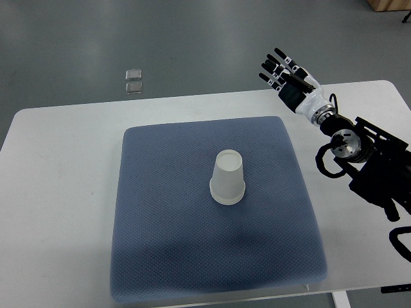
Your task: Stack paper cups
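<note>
Near the middle of a blue-grey mat [167, 256] stands a white paper cup [228, 178], upside down with its base facing up; a faint second rim at its foot suggests it may be more than one cup nested together, though the view does not settle this. The mat lies on a white table [58, 192]. Well apart from the cup, beyond the table's far right edge, the right hand [289, 78] hovers with its black-tipped fingers [273, 64] spread wide and holding nothing. Two small clear squares [133, 81] lie on the grey floor [192, 38] beyond the table.
</note>
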Controlling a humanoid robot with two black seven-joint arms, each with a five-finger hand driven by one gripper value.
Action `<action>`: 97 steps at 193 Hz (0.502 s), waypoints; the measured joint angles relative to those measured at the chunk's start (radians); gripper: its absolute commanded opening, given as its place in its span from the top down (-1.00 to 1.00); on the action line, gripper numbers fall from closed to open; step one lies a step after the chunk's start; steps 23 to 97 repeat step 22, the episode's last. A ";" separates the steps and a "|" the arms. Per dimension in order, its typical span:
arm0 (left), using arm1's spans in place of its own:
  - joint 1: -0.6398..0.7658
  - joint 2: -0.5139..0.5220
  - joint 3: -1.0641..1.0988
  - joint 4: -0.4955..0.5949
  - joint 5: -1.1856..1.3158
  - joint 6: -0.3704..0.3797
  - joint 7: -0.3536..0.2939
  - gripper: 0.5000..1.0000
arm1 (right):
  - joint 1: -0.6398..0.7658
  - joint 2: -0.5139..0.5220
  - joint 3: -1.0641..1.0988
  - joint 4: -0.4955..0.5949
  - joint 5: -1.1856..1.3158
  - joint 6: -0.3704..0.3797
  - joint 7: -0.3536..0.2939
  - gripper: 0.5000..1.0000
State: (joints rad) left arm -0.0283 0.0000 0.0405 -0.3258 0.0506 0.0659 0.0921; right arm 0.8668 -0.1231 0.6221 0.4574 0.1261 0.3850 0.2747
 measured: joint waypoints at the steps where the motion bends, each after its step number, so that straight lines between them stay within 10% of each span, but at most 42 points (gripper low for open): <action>1: 0.000 0.000 0.000 0.000 0.000 0.000 0.000 -1.00 | 0.000 0.001 0.000 0.000 0.000 -0.001 0.000 -0.70; 97: -0.001 0.000 -0.001 0.004 0.000 0.000 0.000 -1.00 | -0.002 0.008 0.002 -0.014 0.001 -0.010 0.001 -0.70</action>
